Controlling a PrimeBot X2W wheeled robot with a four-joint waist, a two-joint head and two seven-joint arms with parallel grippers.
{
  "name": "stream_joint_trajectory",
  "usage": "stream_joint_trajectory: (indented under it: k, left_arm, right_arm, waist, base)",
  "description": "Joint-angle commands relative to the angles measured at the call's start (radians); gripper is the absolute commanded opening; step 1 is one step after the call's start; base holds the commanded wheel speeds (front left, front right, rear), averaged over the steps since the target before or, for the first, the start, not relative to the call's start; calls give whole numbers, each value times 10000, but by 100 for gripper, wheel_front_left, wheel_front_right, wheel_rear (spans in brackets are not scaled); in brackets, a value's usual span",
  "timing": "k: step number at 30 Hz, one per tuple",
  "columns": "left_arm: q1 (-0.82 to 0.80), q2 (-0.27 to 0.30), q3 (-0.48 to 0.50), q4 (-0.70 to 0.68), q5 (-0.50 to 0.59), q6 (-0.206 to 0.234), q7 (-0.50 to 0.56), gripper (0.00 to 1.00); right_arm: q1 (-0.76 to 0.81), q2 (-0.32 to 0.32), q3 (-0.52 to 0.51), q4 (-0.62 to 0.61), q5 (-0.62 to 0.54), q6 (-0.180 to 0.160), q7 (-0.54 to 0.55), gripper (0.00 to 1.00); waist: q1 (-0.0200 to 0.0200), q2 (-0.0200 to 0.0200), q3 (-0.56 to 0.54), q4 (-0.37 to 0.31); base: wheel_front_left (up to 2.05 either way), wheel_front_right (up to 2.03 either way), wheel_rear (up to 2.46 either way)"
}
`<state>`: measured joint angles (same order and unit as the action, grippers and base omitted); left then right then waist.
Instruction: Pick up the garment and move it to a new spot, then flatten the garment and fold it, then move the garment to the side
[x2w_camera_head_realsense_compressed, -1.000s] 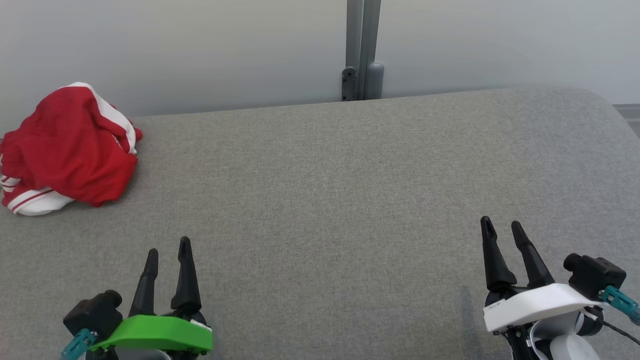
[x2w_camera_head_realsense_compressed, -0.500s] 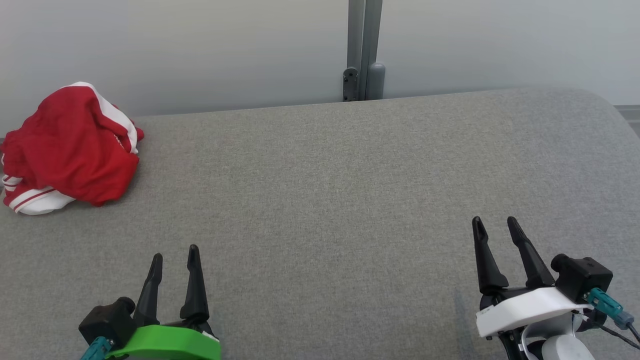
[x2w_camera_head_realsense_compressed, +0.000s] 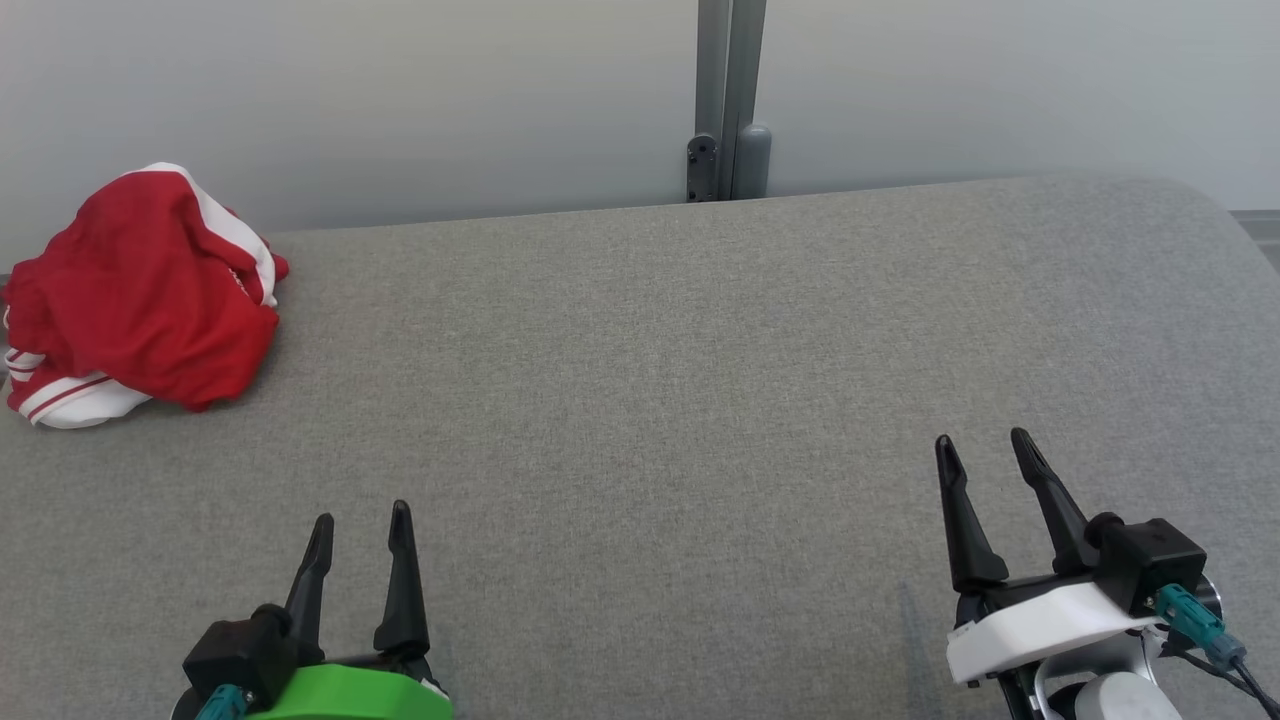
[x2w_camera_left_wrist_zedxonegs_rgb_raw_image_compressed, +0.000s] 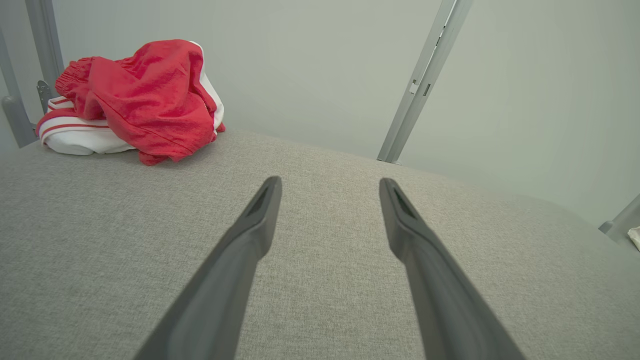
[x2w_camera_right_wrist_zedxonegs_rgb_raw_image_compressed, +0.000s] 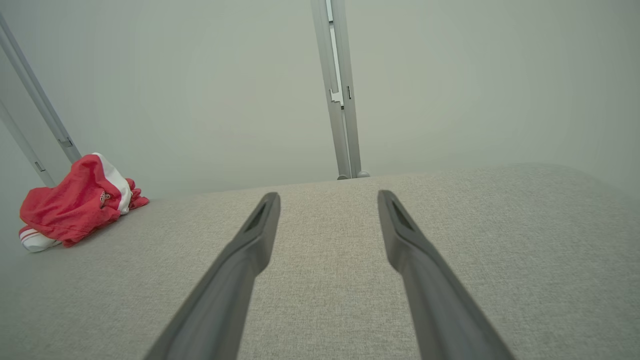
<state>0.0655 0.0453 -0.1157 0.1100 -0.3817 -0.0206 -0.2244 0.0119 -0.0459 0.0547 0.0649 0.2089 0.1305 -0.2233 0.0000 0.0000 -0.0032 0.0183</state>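
Note:
The garment (x2w_camera_head_realsense_compressed: 140, 295) is a crumpled red piece with white stripes, heaped at the far left of the grey padded table (x2w_camera_head_realsense_compressed: 650, 380). It also shows in the left wrist view as the garment (x2w_camera_left_wrist_zedxonegs_rgb_raw_image_compressed: 135, 100) and far off in the right wrist view as the garment (x2w_camera_right_wrist_zedxonegs_rgb_raw_image_compressed: 75, 202). My left gripper (x2w_camera_head_realsense_compressed: 360, 525) stands open at the lower left, well short of the heap, nothing between its fingers. My right gripper (x2w_camera_head_realsense_compressed: 980, 450) is open at the lower right, far from the cloth. The left gripper (x2w_camera_left_wrist_zedxonegs_rgb_raw_image_compressed: 330, 185) and right gripper (x2w_camera_right_wrist_zedxonegs_rgb_raw_image_compressed: 328, 197) both hover over bare fabric.
A pale wall runs behind the table, with a grey metal post (x2w_camera_head_realsense_compressed: 728, 100) at the back middle. A second post (x2w_camera_left_wrist_zedxonegs_rgb_raw_image_compressed: 422, 80) rises behind the table's far edge. The table's right end curves off near the corner (x2w_camera_head_realsense_compressed: 1200, 200).
My left gripper has drawn back toward the bottom edge and slightly right. My right gripper has shifted a little left. The garment lies as before.

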Motion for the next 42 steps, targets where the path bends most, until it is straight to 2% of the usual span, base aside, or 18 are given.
stream_joint_trajectory:
  k: [1, 20, 42]
  left_arm:
    - [85, 70, -24, -18, 187, 3, -87, 100]
    - [264, 79, -175, -25, 1260, 110, -447, 100]
    - [168, 78, -247, 22, 1100, 41, -403, 100]
  right_arm:
    - [87, -59, 21, -106, -255, 3, -111, 100]
    - [195, -66, 76, -90, -1587, 4, -454, 100]
    - [216, -64, -48, -16, -1563, 4, -427, 100]
  waist:
    - [0, 0, 3, 4]
    - [0, 0, 31, 45]
    - [0, 0, 78, 190]
  base:
    - [0, 0, 0]
    - [0, 0, 0]
    - [0, 0, 0]
